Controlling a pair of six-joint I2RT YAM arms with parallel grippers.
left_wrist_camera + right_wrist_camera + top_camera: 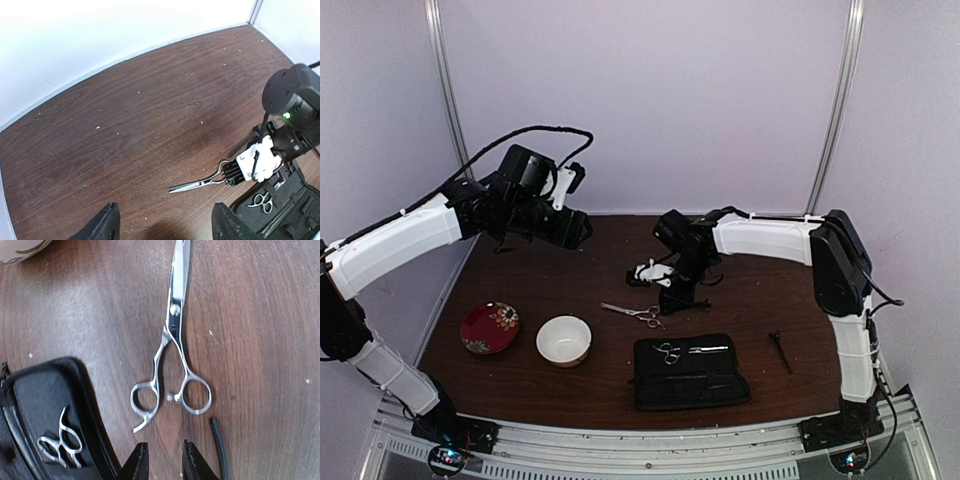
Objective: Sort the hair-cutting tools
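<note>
By the scissors [175,310], the right gripper [164,449] seems slightly parted, empty; left gripper [166,212] gapes.

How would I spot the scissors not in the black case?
On the table, find the black pouch near the front edge. Just past its far-left corner, silver scissors lie on bare wood. The other pair rests inside the pouch; these lie outside.

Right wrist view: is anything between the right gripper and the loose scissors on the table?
Nothing visible. The scissors lie flat on the table just ahead of the right gripper, ring handles nearest it. The black pouch sits off to the side, not across the path.
</note>
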